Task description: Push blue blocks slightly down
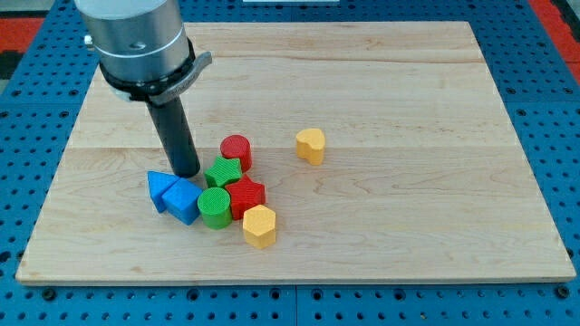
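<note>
Two blue blocks lie side by side left of the cluster: a blue triangle and a blue cube, which touches a green cylinder. My tip stands just above the two blue blocks, at their upper edge, close to or touching them. To its right are a green star, a red cylinder and a red star.
A yellow hexagon lies at the cluster's lower right. A yellow block stands alone to the right. The wooden board rests on a blue pegboard; its bottom edge runs a little below the cluster.
</note>
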{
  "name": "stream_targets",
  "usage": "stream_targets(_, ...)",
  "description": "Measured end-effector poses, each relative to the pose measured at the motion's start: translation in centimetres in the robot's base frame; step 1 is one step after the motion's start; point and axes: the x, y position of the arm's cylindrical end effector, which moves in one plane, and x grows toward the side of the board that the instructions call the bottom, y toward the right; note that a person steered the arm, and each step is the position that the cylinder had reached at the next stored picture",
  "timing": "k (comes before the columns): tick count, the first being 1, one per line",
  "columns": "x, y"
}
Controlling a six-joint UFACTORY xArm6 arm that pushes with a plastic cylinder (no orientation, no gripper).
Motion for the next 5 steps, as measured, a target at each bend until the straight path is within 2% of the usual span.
stream_targets(1,-0.4,-4.8)
stream_targets(3,4.2,-14.8)
stream_targets(5,4.5,-11.6)
